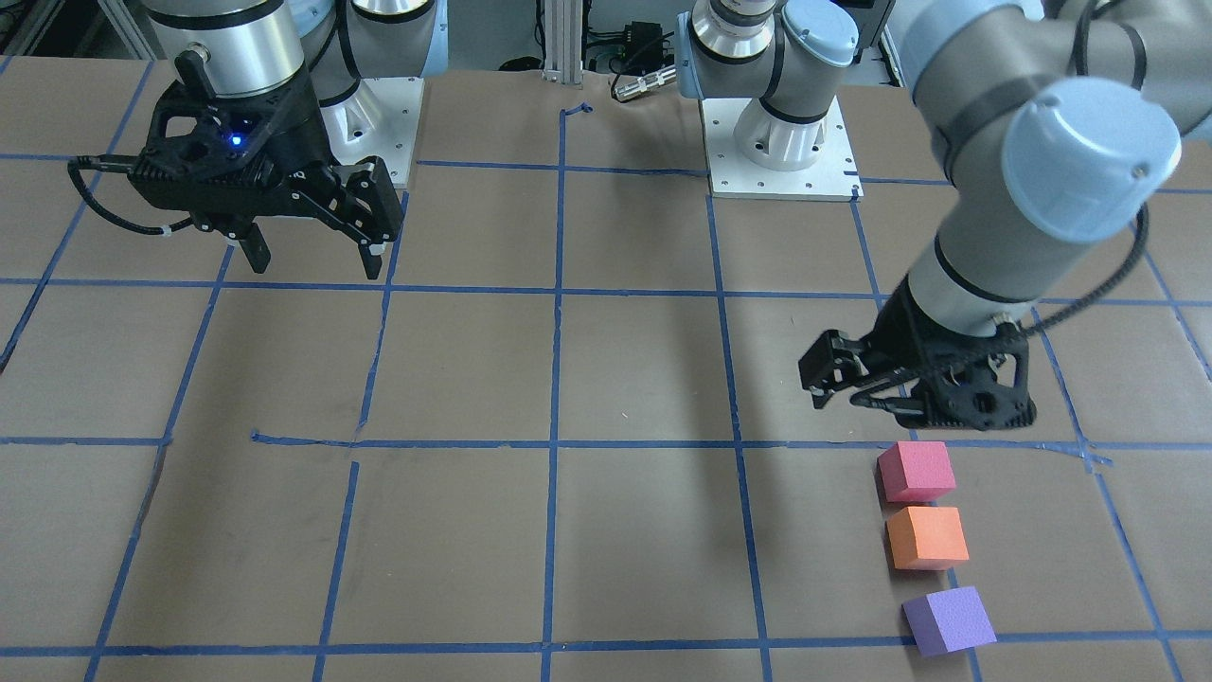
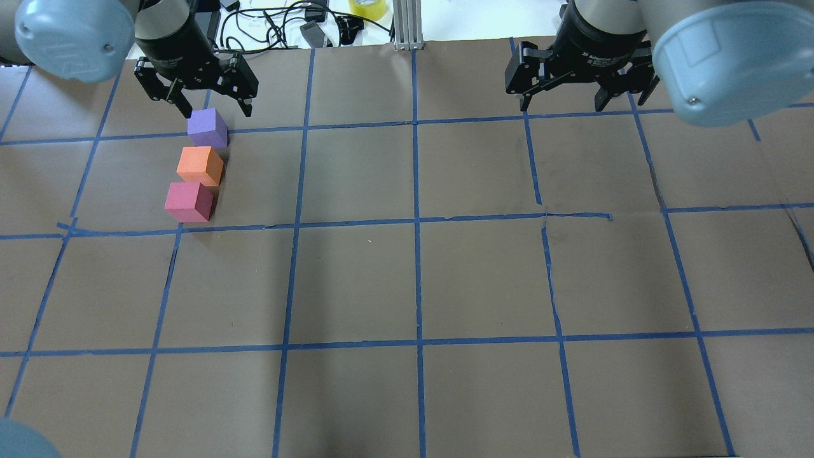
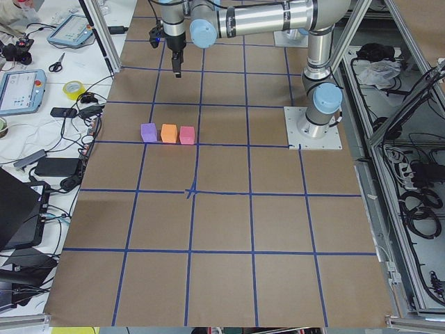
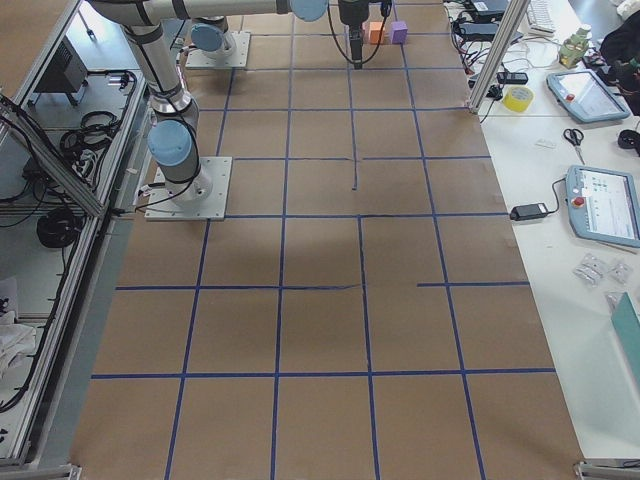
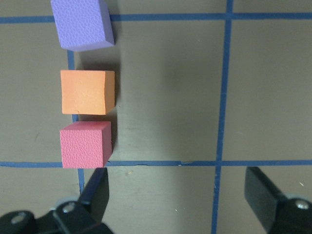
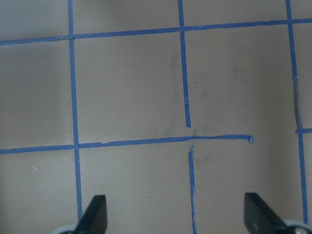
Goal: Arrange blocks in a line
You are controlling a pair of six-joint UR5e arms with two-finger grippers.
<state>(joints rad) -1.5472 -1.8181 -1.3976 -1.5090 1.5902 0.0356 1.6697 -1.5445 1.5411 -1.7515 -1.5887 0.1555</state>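
Observation:
Three foam cubes stand in a short row on the brown table: pinkish-red (image 1: pixel 916 471), orange (image 1: pixel 926 537) and purple (image 1: pixel 948 619). The overhead view shows purple (image 2: pixel 207 128), orange (image 2: pixel 200 165) and pinkish-red (image 2: pixel 188 201). The purple one is slightly turned and set a little apart. My left gripper (image 1: pixel 852 393) is open and empty, raised above the table beside the pinkish-red end of the row. Its wrist view shows the pinkish-red cube (image 5: pixel 84 145) just ahead of its left finger (image 5: pixel 97 195). My right gripper (image 2: pixel 563 102) is open and empty, far from the blocks.
Blue tape lines (image 2: pixel 416 219) grid the brown table. The arm bases stand on white plates (image 1: pixel 781 180) at the robot's edge. Cables and a tape roll (image 2: pixel 367 7) lie beyond the table's far edge. The right wrist view shows only bare table (image 6: pixel 131 92).

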